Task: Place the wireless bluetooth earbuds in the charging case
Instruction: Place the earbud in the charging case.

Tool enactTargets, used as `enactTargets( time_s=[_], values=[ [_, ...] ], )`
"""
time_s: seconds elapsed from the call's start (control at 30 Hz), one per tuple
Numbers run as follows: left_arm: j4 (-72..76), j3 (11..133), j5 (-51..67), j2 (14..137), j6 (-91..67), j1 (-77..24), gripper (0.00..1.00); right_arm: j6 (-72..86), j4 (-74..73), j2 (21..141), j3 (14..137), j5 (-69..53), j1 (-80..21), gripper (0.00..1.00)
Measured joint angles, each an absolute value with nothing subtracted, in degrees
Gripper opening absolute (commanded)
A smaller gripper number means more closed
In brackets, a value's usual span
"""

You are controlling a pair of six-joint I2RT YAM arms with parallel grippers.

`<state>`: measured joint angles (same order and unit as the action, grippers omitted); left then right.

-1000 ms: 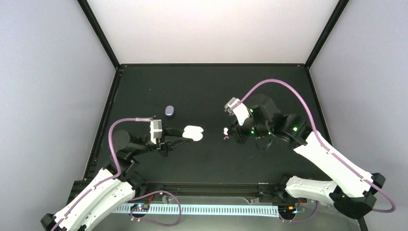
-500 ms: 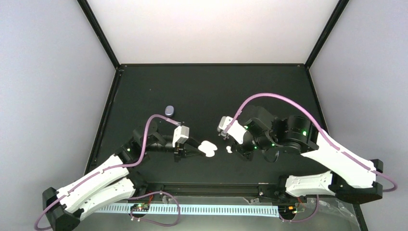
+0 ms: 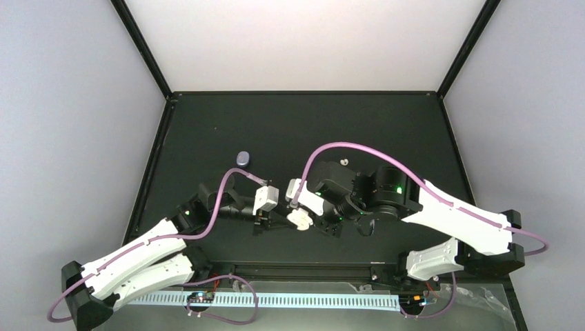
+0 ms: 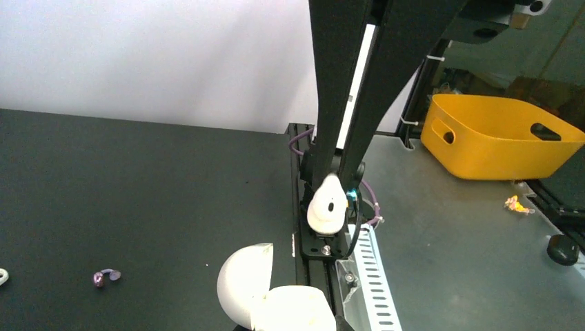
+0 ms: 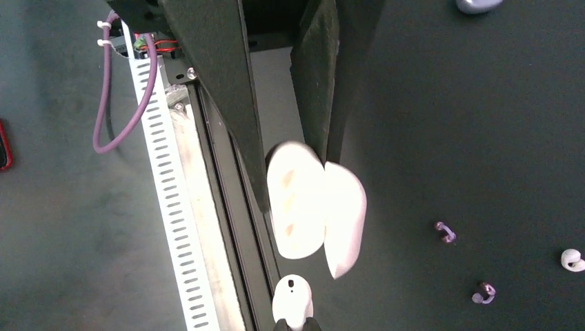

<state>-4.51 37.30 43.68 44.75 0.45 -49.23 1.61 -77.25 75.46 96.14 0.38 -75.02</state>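
My left gripper (image 3: pixel 284 221) is shut on the open white charging case (image 3: pixel 299 219), held low near the table's front edge. In the right wrist view the case (image 5: pixel 314 207) sits between the left fingers (image 5: pixel 214 76) with its lid hinged open. My right gripper (image 5: pixel 292 325) is shut on a white earbud (image 5: pixel 292 301), a short gap from the case. The left wrist view shows that earbud (image 4: pixel 327 207) just beyond the case (image 4: pixel 272 296). Two purple earbuds (image 5: pixel 446 232) (image 5: pixel 484 293) and a white one (image 5: pixel 571 259) lie loose on the mat.
A closed purple case (image 3: pixel 242 158) lies at mid-left of the mat; it also shows in the right wrist view (image 5: pixel 476 5). The black rail (image 5: pixel 227 207) and white slotted cable duct (image 5: pixel 172 207) run along the table's front edge. A yellow bin (image 4: pixel 500 138) stands off the table.
Both arms have come together at the near middle. The left carried the open case right and nearer. The right swung left with the white earbud, up close to the case.
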Motion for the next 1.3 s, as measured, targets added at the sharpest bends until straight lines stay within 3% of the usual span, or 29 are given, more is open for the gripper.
enactTargets(
  time_s=[1.3],
  values=[
    [-4.32, 37.30, 43.09, 43.51, 0.82, -50.02, 0.01, 1.72, -72.84, 81.38, 98.83, 1.45, -75.57, 0.01]
  ],
)
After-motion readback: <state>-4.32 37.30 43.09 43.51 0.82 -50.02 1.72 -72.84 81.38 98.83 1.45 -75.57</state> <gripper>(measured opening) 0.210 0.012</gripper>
